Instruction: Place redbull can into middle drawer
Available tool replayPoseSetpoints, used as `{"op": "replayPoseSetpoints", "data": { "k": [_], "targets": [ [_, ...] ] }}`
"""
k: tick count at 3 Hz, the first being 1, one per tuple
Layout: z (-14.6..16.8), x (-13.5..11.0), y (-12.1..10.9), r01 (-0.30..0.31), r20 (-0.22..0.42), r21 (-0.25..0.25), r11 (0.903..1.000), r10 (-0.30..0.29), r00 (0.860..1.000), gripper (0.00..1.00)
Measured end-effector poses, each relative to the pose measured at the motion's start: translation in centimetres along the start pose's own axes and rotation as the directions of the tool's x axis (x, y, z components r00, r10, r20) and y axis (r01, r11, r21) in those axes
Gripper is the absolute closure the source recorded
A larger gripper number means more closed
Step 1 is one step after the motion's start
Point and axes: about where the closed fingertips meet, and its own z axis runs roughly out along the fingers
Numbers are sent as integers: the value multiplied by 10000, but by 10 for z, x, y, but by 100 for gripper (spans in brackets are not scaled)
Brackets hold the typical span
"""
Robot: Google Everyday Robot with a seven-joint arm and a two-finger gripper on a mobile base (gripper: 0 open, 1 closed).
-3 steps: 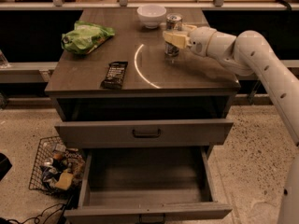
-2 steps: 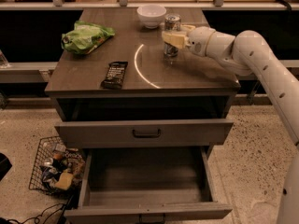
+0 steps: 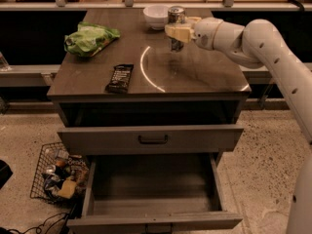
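The gripper [image 3: 178, 33] and the redbull can [image 3: 176, 17] now sit a little higher and slightly further left in the frame than a second ago; everything else has stayed put. The pale fingers [image 3: 171, 31] are clamped across the can's middle, holding it upright at upper centre, its shiny top above them and its lower body below. Whether its base is clear of the cabinet top [image 3: 204, 77] I cannot tell. The white bowl [image 3: 156, 14] stands just left of the can. The white arm [image 3: 263, 40] runs off to the right edge. A green bag [image 3: 90, 37] lies at upper left, a black snack bar [image 3: 120, 78] below it. The upper drawer [image 3: 195, 139] is only slightly out. At bottom centre the middle drawer [image 3: 151, 204] stands pulled out, well below the can. A wire basket [image 3: 56, 174] sits at lower left.
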Motion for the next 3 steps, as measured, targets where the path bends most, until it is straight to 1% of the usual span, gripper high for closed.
{"op": "replayPoseSetpoints", "data": {
  "k": [1,2,3],
  "targets": [
    [-8,-43,9,116,181,174,9998,-120,9998,100],
    [-23,-72,31,306,385,145,9994,-311,9988,100],
    [-44,-80,70,426,496,-46,9991,-424,9979,100]
  ]
}}
